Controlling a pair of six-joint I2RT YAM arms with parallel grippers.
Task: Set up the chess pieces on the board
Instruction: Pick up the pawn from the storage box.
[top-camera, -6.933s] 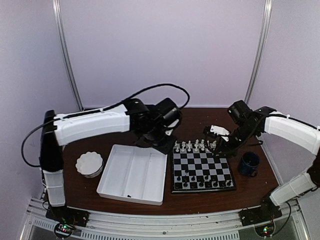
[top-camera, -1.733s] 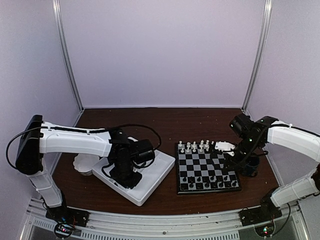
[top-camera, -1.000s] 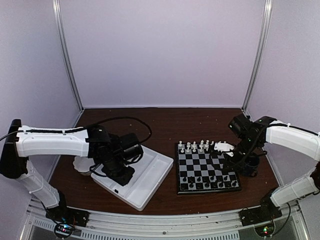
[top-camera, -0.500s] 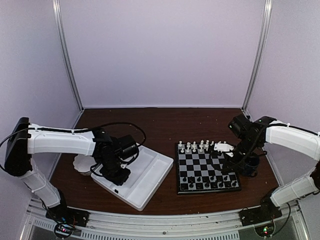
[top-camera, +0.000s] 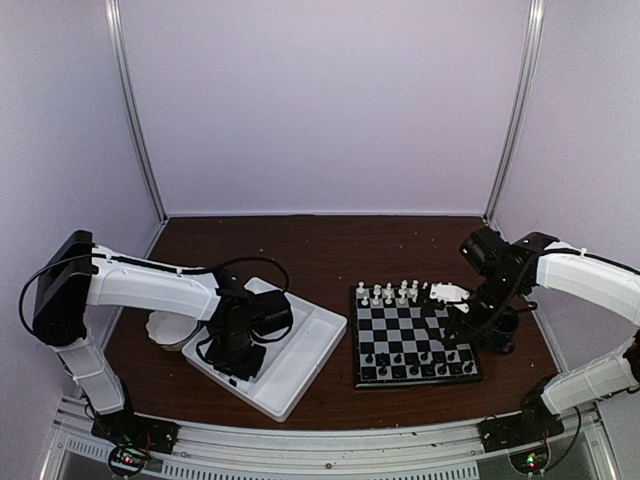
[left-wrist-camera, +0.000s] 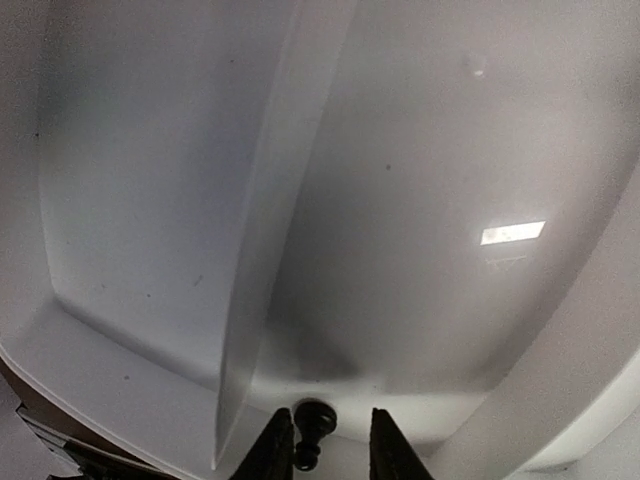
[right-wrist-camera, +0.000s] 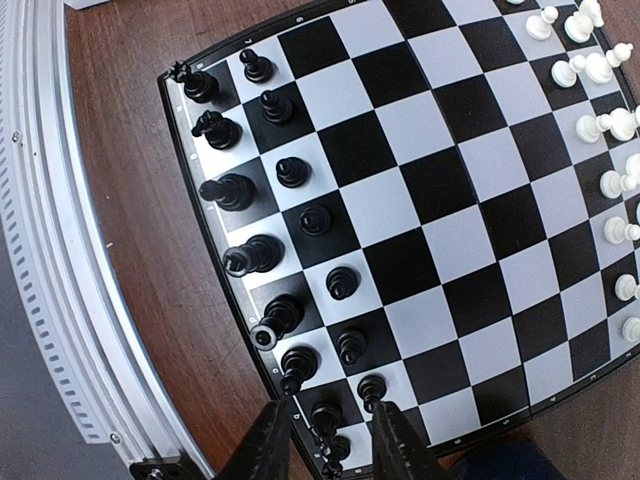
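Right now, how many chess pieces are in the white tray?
1: a black piece by the tray's end wall, between the fingers of the left gripper. The arm covers part of the tray; others may be hidden.

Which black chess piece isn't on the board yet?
The lone black piece in the white tray, between the fingers of the left gripper; the other black pieces in view stand on the board.

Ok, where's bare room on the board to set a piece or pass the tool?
Bare: the four middle rows of the board, bordered by the black pieces and the white pieces; also the table behind it. Crowded: both board ends, and the right tool hangs over the black corner.
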